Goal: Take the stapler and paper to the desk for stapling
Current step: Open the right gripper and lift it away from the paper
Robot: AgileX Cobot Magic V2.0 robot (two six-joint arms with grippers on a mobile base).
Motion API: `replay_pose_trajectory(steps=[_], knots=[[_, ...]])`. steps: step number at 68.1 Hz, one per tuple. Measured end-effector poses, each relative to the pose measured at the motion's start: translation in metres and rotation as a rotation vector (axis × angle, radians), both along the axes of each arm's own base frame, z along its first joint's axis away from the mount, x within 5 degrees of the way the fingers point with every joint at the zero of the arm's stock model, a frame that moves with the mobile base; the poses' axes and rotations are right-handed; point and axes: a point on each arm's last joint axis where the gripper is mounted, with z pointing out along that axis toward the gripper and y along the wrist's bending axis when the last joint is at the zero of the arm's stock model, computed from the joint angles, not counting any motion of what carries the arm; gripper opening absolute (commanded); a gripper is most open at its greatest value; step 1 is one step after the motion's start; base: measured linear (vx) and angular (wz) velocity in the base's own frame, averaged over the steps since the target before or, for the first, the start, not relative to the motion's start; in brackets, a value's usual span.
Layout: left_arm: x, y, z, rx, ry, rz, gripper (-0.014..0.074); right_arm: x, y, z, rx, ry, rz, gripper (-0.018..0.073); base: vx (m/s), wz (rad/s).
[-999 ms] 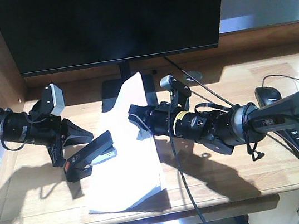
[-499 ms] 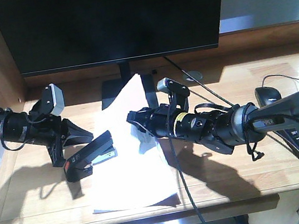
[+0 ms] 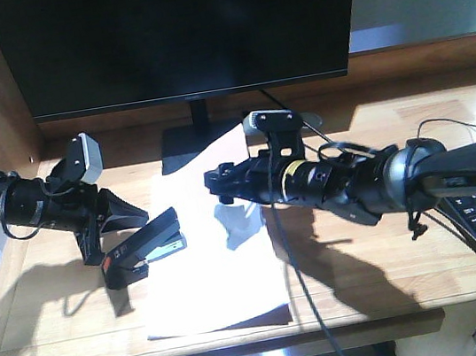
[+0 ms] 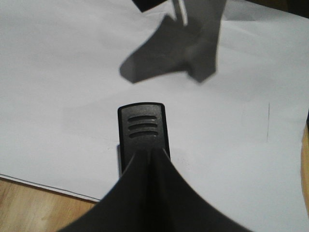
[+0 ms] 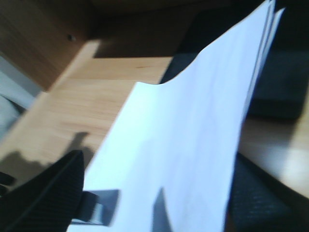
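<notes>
- Roughly, front view: left gripper is clamped on the stapler at its orange end. The stapler is tilted at middle left, over the paper's left edge.
- Same view: right gripper pinches the paper's far edge, raised at centre. The rest of the sheet lies on the desk below the monitor.
- Left wrist: fingers are together on the stapler at centre frame. White paper is under it, bare desk at lower left.
- Right wrist: blurred. The paper runs across the frame and the jaws look closed on it.
- Progress, judged: both things are at the desk. Left to do: lay the sheet flat, slip an edge into the stapler, press.
</notes>
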Motion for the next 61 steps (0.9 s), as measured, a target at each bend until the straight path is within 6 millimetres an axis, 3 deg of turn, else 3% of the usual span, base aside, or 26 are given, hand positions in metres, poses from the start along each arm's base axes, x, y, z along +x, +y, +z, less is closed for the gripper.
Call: replay_pose_trajectory(steps=[15,27,42,61], knots=[[0.0,0.0,0.0,0.0,0.0,0.0,-0.0006,-0.004,-0.016,0.02,-0.243,-0.022,-0.024,0.0565,0.0,0.0],[0.0,0.0,0.0,0.0,0.0,0.0,-0.0006,-0.008,-0.032,0.048,-0.332,-0.033,-0.075,0.0565,0.0,0.0],[0.0,0.0,0.0,0.0,0.0,0.0,-0.0006,-0.022,-0.056,0.103,-0.412,-0.107,-0.14,0.0565,0.0,0.0],[0.0,0.0,0.0,0.0,0.0,0.0,-0.0006,-0.063,-0.088,0.178,-0.495,-0.206,-0.23,0.0565,0.0,0.0]])
